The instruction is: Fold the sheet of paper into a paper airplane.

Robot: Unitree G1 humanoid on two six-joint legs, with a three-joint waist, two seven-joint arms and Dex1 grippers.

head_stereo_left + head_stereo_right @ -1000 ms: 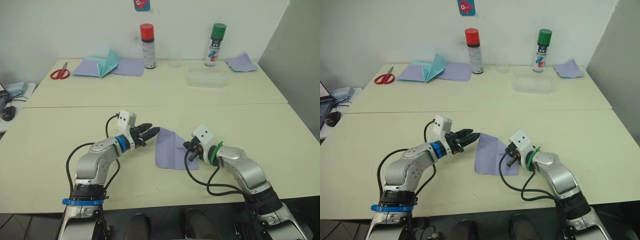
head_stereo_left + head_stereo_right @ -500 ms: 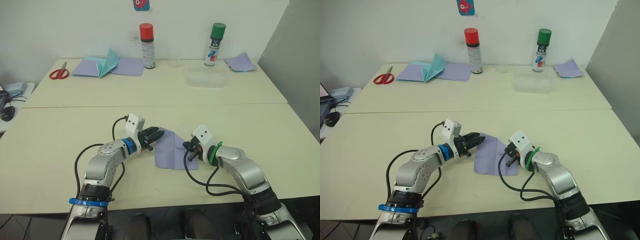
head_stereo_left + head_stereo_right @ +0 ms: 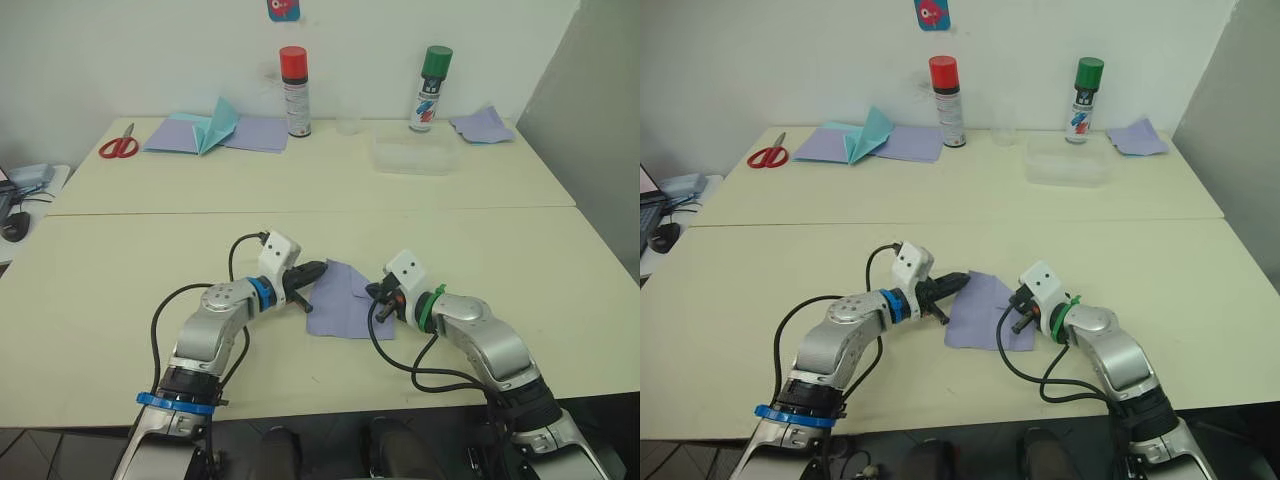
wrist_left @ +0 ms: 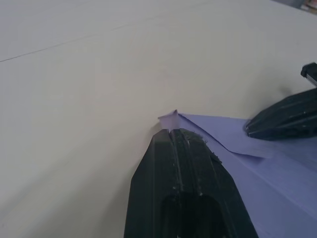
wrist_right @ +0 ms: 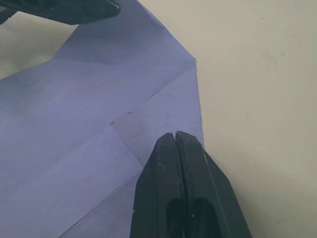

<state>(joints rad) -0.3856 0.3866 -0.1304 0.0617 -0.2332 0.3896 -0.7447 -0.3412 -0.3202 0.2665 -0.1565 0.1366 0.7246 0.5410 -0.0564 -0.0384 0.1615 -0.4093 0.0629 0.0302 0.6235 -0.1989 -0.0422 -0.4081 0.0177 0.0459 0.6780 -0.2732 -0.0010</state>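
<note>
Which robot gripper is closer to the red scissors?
Left. The left gripper sits on the same side as the scissors, though far nearer the robot; the right gripper is farther right.

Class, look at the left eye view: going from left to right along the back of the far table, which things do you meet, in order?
Red scissors → teal paper plane on lavender sheets → red-capped spray can → small clear cup → clear plastic container → green-capped spray can → rumpled lavender scrap.
</note>
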